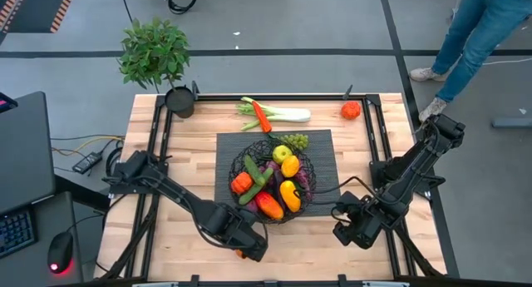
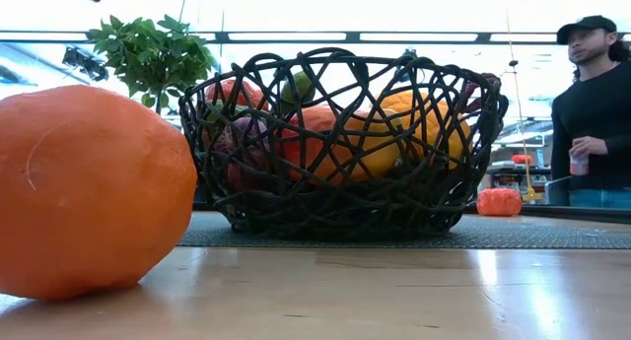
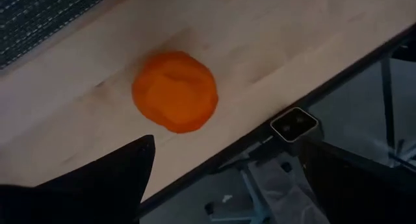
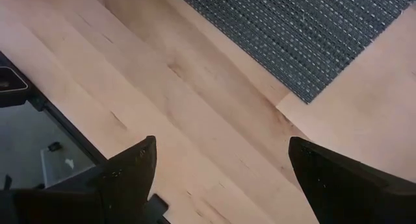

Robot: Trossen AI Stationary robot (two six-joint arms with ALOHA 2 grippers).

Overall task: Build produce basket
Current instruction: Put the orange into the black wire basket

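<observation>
My basket (image 1: 273, 175) sits on the dark mat (image 1: 320, 145) mid-table, already piled with peppers, a lemon and eggplant — most of the job looks done. Left out: the orange (image 3: 175, 91) lying by the table's near edge under my left gripper (image 3: 227, 185), whose fingers are spread above it, plus the leek (image 1: 281, 114), carrot (image 1: 262, 116) and tomato (image 1: 350, 111) along the far edge. My right gripper (image 4: 221, 185) hangs spread over bare wood — empty.
</observation>
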